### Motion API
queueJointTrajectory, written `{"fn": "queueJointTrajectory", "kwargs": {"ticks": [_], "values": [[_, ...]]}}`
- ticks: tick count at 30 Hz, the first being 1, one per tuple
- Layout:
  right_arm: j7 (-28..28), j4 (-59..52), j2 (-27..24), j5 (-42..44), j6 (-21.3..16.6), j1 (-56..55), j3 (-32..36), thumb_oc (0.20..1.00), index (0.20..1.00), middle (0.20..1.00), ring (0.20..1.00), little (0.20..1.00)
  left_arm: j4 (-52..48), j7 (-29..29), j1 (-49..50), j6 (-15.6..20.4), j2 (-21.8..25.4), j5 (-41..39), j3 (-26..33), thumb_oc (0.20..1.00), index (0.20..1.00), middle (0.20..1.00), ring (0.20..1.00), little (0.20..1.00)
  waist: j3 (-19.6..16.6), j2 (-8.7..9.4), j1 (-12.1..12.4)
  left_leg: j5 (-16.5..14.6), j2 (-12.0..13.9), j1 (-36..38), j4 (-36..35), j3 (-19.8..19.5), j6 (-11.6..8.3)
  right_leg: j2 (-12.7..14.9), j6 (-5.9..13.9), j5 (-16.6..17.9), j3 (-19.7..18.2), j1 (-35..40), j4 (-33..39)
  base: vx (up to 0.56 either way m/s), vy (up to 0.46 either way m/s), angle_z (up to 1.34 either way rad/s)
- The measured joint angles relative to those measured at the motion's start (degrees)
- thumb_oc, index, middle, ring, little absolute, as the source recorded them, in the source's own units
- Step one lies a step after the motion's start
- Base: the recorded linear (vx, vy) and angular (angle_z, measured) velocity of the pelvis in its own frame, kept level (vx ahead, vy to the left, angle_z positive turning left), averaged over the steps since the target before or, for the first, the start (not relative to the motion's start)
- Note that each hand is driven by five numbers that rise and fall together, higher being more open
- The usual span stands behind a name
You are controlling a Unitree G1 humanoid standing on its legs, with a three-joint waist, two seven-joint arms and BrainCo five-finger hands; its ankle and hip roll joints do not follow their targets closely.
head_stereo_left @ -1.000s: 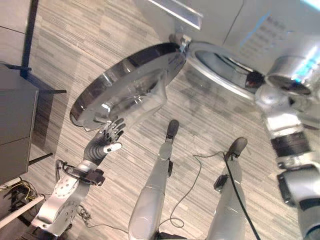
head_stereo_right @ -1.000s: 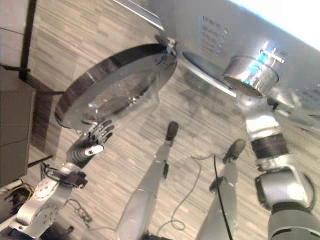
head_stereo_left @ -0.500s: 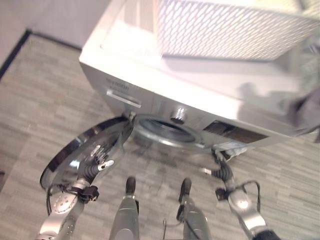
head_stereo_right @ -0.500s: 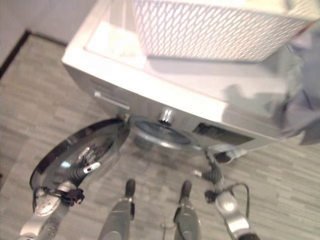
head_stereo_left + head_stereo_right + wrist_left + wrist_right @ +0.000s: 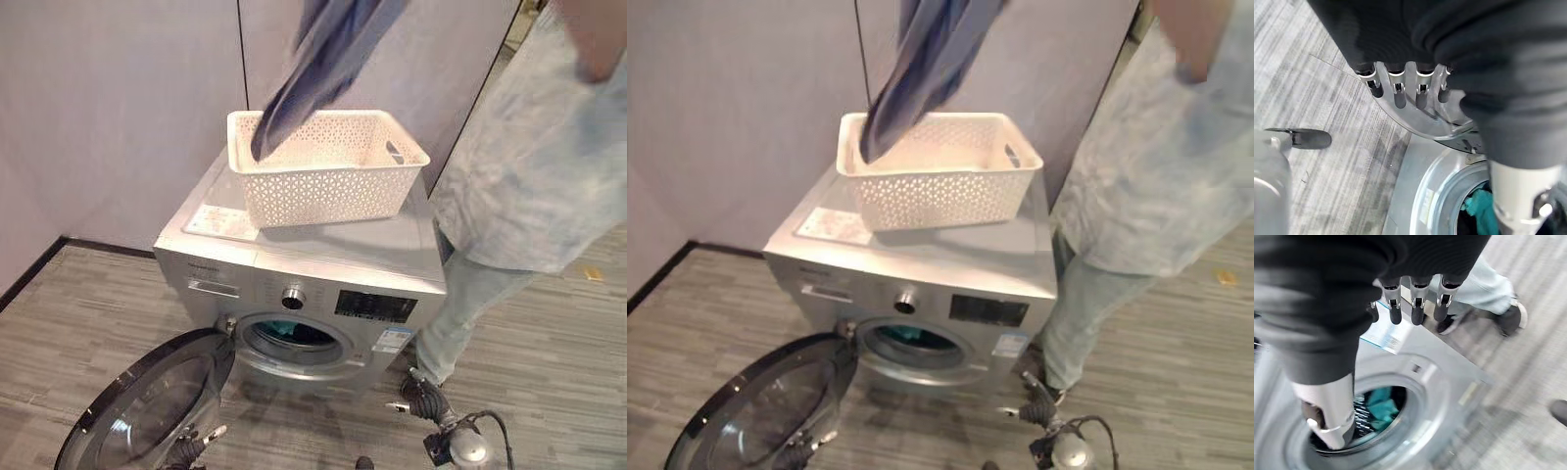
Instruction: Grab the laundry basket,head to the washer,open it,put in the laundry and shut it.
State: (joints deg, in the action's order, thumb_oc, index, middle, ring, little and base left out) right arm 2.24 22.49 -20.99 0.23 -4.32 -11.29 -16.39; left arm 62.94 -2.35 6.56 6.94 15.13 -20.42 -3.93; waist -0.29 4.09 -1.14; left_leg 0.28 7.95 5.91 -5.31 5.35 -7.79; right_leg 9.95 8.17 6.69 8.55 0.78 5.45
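Down at the near left, your left hand [image 5: 193, 448] sits at the near edge of the swung-open washer door [image 5: 147, 411], fingers straight and relaxed, gripping nothing. Near right, your right hand [image 5: 416, 397] hangs low beside the washer [image 5: 304, 294], fingers [image 5: 1415, 308] loosely extended, empty too. Through the open port you can see teal laundry [image 5: 1378, 409] already in the drum. Laundry basket [image 5: 323, 162] stands on top of the washer; a person [image 5: 519, 166] at the right holds a dark blue garment [image 5: 313, 59] over it. Judging by this, you're still loading, with another garment on its way into the basket. Next move: raise the right hand to the basket to take the garment.
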Motion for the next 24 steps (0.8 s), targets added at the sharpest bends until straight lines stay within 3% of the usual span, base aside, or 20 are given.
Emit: {"fn": "queueJointTrajectory", "kwargs": {"ticks": [10, 14, 17, 18, 21, 22, 24], "values": [[0.04, -0.26, -0.12, 1.23, 0.02, -0.34, 0.07, 1.000, 1.000, 1.000, 1.000, 1.000, 1.03, -0.38, 0.86, -0.03, -0.84, 0.79, 1.31, 1.000, 1.000, 1.000, 1.000, 1.000, -0.49, -0.69, 0.35, -0.33, 0.27, 0.98, -0.29, -0.07, 0.31, -0.04, 0.05, -0.83, 0.03, 1.46, 0.02, 0.00, -0.002, 0.01], [-1.35, -9.91, -3.18, 3.75, -0.54, -3.13, 2.66, 1.000, 1.000, 1.000, 1.000, 1.000, 1.11, -0.40, 1.43, -0.03, -1.23, 1.29, 3.52, 1.000, 1.000, 1.000, 1.000, 1.000, -0.82, -0.92, 0.27, -0.31, 0.38, 0.79, -0.29, -0.07, 0.28, -0.02, 0.05, -0.84, 0.03, 1.24, 0.02, 0.00, 0.000, 0.00], [-2.41, -19.31, -5.13, 8.65, -1.44, -5.46, 9.63, 1.000, 1.000, 1.000, 1.000, 1.000, 1.06, -0.36, 1.46, 0.03, -2.06, 1.29, 5.40, 1.000, 1.000, 1.000, 1.000, 1.000, -1.01, -1.37, 0.12, -0.31, 0.32, 0.48, -0.29, -0.06, 0.25, 0.01, 0.12, -0.89, 0.02, 0.97, 0.02, 0.00, 0.003, 0.01], [-3.48, -27.58, -5.17, 13.44, -3.13, -7.38, 16.30, 1.000, 1.000, 1.000, 1.000, 1.000, 1.14, -0.07, 1.53, 0.03, -2.20, 1.37, 5.56, 1.000, 1.000, 1.000, 1.000, 1.000, -1.11, -1.74, 0.03, -0.09, 0.32, -0.07, -0.30, -0.13, -0.07, 0.00, 0.15, -0.86, 0.05, 0.53, 0.02, 0.00, 0.000, 0.00], [-5.81, -38.56, -6.57, 21.90, -6.69, -7.29, 26.24, 1.000, 1.000, 1.000, 1.000, 1.000, 1.39, 0.61, 2.16, 0.03, -2.43, 2.78, 5.88, 1.000, 1.000, 1.000, 1.000, 1.000, -1.32, -1.74, -1.12, -0.09, 0.31, -0.11, -0.29, -0.12, -0.13, -0.16, 0.32, -0.64, 0.05, 0.48, 0.01, 0.00, 0.006, -0.01], [-7.03, -42.99, -6.82, 26.64, -8.74, -3.60, 30.48, 1.000, 1.000, 1.000, 1.000, 1.000, 1.85, 1.17, 2.57, 0.02, -2.63, 3.17, 6.01, 1.000, 1.000, 1.000, 1.000, 1.000, -1.44, -1.64, -1.80, -0.09, 0.25, -0.04, -0.29, 0.01, -0.13, -0.22, 0.26, -0.53, -0.05, 0.32, 0.01, 0.00, 0.016, -0.06], [-7.27, -44.85, -6.99, 31.31, -11.13, 2.41, 32.58, 1.000, 1.000, 1.000, 1.000, 1.000, 3.22, 1.53, 2.47, -0.01, -2.63, 3.59, 5.93, 1.000, 1.000, 1.000, 1.000, 1.000, -1.72, -1.19, -2.70, -0.10, 0.25, -0.09, -0.31, 0.15, -0.14, -0.23, 0.29, -0.47, -0.19, 0.19, 0.02, 0.00, 0.011, -0.07]]}}
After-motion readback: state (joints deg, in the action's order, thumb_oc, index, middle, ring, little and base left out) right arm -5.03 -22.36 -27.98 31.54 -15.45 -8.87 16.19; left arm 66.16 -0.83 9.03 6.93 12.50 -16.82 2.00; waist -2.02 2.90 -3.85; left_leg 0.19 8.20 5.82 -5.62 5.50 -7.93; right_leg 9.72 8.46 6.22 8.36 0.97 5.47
